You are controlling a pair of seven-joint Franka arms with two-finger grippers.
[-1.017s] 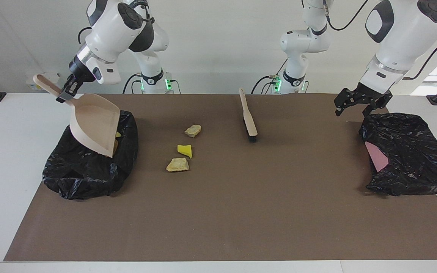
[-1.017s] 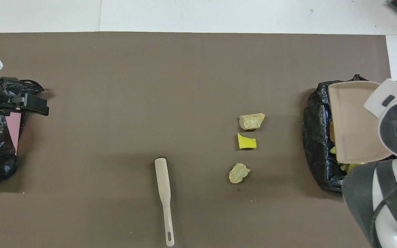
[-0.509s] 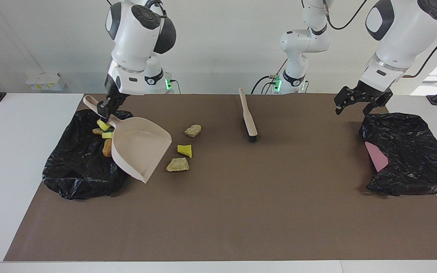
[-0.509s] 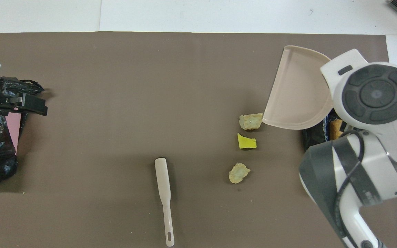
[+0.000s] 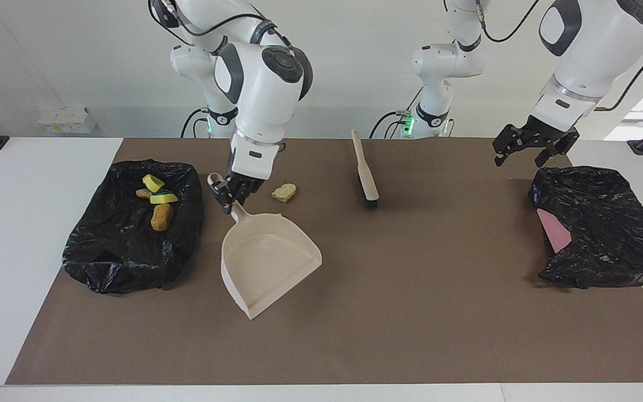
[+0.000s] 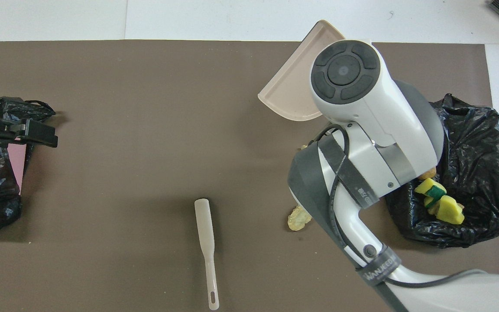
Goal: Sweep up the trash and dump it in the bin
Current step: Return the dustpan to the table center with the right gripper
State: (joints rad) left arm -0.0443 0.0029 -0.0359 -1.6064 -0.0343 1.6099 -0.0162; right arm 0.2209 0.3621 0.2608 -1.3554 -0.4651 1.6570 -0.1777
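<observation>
My right gripper [image 5: 228, 196] is shut on the handle of the beige dustpan [image 5: 268, 262], which it holds tilted well above the mat beside the black bin bag [image 5: 126, 251]. The pan [image 6: 290, 93] is empty. In the bag lie yellow sponge pieces [image 5: 153, 182] and an orange-brown lump [image 5: 161, 216]; they also show in the overhead view [image 6: 448, 209]. One tan chunk [image 5: 284, 192] lies on the mat close to the gripper. The pan and arm hide other loose scraps. My left gripper [image 5: 525, 153] waits open over the edge of a second bag.
The beige hand brush [image 5: 365, 170] lies on the brown mat [image 5: 411, 312] near the robots, mid-table. The second black bag [image 5: 600, 223], with something pink [image 5: 555, 231] in it, sits at the left arm's end. In the overhead view my right arm covers the mat between bin and brush.
My right arm has swung the dustpan off the bin bag and out over the mat, covering the yellow sponge and one tan chunk. The dumped scraps now show in the bag. The left gripper barely moved.
</observation>
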